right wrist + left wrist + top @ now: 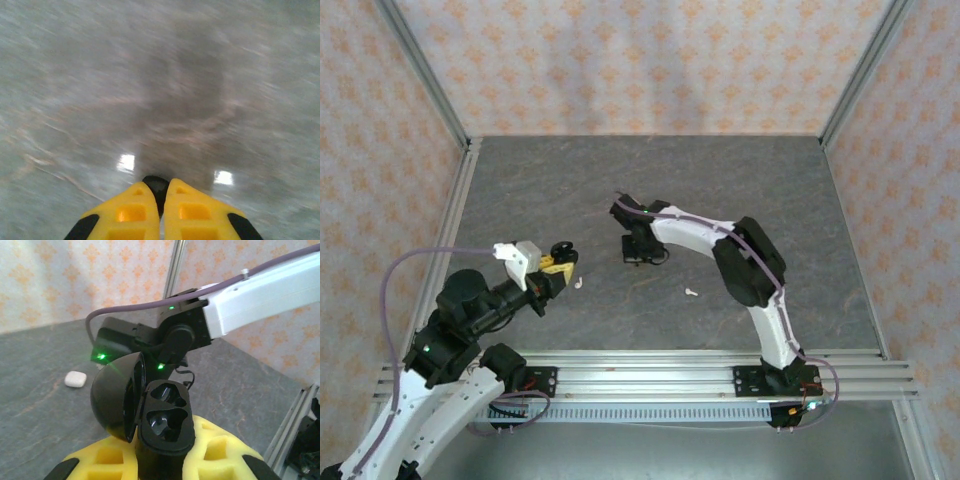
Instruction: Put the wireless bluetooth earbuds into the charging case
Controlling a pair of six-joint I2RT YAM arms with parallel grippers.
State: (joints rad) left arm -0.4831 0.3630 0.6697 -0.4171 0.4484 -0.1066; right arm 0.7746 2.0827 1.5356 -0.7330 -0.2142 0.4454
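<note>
Left gripper (560, 262), in the top view, sits left of the table's middle, its yellow fingers closed on a black rounded plastic charging case (562, 250). Two tiny white plastic buds lie loose on the dark grey stone-patterned table (740, 190). The first earbud (579, 283) is just beside the left gripper on its near side. The second earbud (692, 293) lies well apart to the right, near the right arm's white link. The right gripper (642, 256) points down around the table's middle, farther from the aluminium rail (650, 365) that closes the near edge. Metal posts and patterned walls close the other three sides. The back half of the table and the strip along the right wall lie open.

From the left wrist, the case stands between the yellow fingers (215, 450). Its domed lid (117, 397) is swung open to the left, and two moulded sockets (167, 410) show bare black plastic. A small white rounded piece (75, 379) lies on the table left of the lid, apart from it. Open floor runs behind it to the wall. The right arm's black wrist hangs close behind the case.

From the right wrist, that gripper's yellow fingers (140, 200) press side by side over grey table. The picture is smeared; a dark nub where the tips meet may be part of the gripper.
</note>
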